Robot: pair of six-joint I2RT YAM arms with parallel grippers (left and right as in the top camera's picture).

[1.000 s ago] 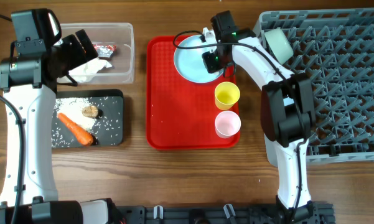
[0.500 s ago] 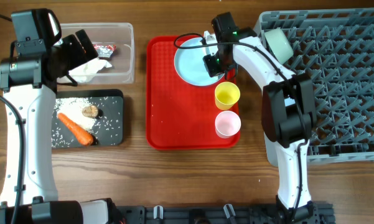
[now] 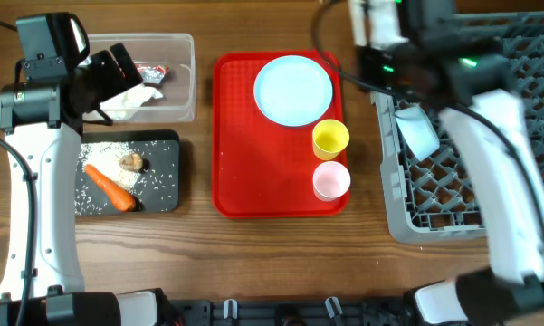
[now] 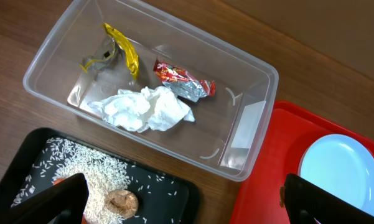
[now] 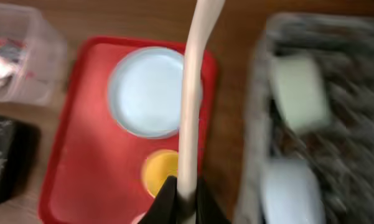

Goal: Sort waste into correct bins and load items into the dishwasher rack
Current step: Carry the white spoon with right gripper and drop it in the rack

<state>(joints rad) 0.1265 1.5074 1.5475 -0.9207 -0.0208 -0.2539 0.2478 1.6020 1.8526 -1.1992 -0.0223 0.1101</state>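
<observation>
- At ten o'clock, left gripper (image 3: 116, 71) gapes wide above clear tub (image 3: 175, 98).
- Toward one o'clock, right gripper (image 5: 182, 190) clamps a thin pale piece (image 5: 196, 74).

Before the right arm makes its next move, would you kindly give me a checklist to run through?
1. Right gripper jaws shut on a thin pale piece: ok.
2. What that piece is: cannot tell.
3. Free pegs in the rack: cannot tell, blurred.
4. Left gripper jaws open, empty, over the clear tub: ok.
5. Plate, yellow cup, pink cup on the red tray: ok.
</observation>
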